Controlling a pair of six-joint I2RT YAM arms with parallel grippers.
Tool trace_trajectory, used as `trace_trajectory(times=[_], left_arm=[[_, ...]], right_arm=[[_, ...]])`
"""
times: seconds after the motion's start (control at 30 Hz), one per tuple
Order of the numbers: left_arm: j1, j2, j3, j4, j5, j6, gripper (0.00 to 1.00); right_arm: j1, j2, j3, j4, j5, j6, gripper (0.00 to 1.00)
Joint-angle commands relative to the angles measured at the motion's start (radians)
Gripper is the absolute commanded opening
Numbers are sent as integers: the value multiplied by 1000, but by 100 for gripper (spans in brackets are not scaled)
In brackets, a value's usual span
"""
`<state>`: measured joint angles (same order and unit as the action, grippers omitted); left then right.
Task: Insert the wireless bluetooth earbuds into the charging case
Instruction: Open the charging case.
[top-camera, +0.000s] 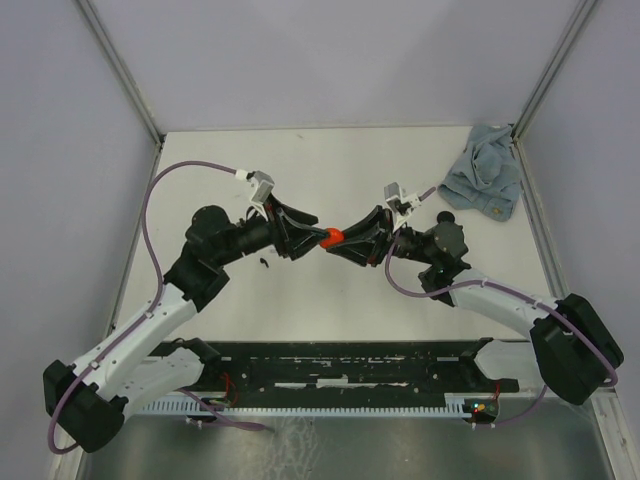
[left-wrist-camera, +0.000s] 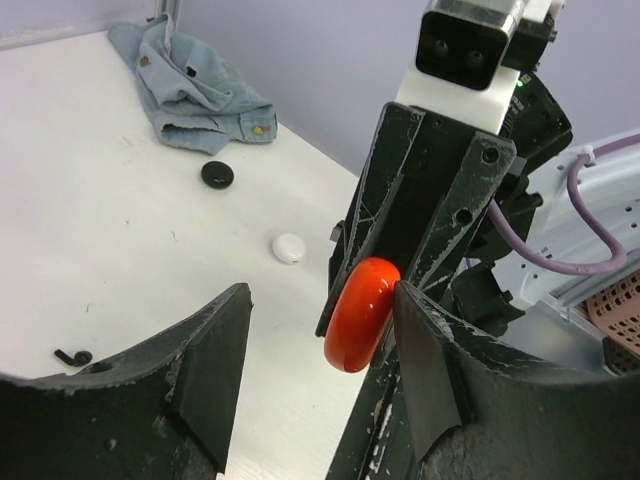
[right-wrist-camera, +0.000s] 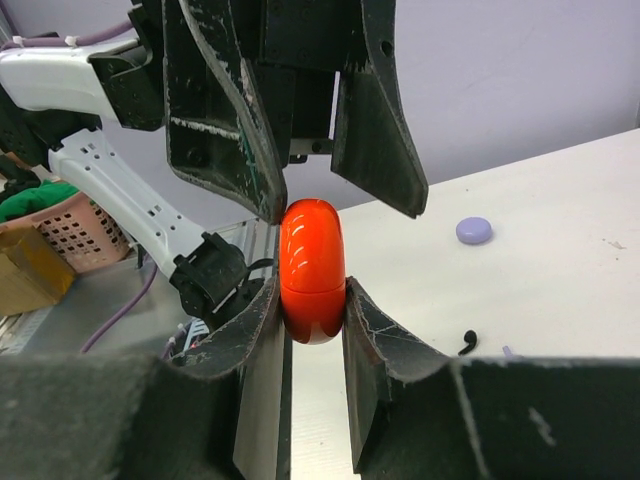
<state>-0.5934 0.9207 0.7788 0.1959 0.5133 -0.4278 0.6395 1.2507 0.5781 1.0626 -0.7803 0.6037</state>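
The red charging case (right-wrist-camera: 312, 270), a closed round shell, hangs in mid-air above the table's middle (top-camera: 333, 238). My right gripper (right-wrist-camera: 312, 290) is shut on its two flat faces. My left gripper (left-wrist-camera: 320, 300) faces it from the left and stands open around the case (left-wrist-camera: 362, 312). Its right finger sits against the case and its left finger is well clear. A black earbud (left-wrist-camera: 72, 356) lies on the white table below the left arm (top-camera: 263, 263) and also shows in the right wrist view (right-wrist-camera: 468, 342). Small lilac pieces, likely other earbuds, can be made out beside it.
A black disc (left-wrist-camera: 217, 174), a white disc (left-wrist-camera: 288, 247) and a lilac disc (right-wrist-camera: 474, 231) lie on the table. A crumpled blue cloth (top-camera: 485, 170) sits in the far right corner. A pink basket (right-wrist-camera: 70, 230) stands beyond the table's edge.
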Motion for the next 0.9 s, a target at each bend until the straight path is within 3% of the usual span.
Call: trace_trajectory(times=[0.0,0.2,0.87], left_arm=[[0,9,66,-28,-63,31,66],[-1,32,74,-55,-76,34,66],[0,36,21,-6,117,40,71]], right_arm=[[0,-33,11,11,-30,-43,11],[3,-59,11,-29,-30,-76,11],[2,-60,29,-80,10,-87,10]])
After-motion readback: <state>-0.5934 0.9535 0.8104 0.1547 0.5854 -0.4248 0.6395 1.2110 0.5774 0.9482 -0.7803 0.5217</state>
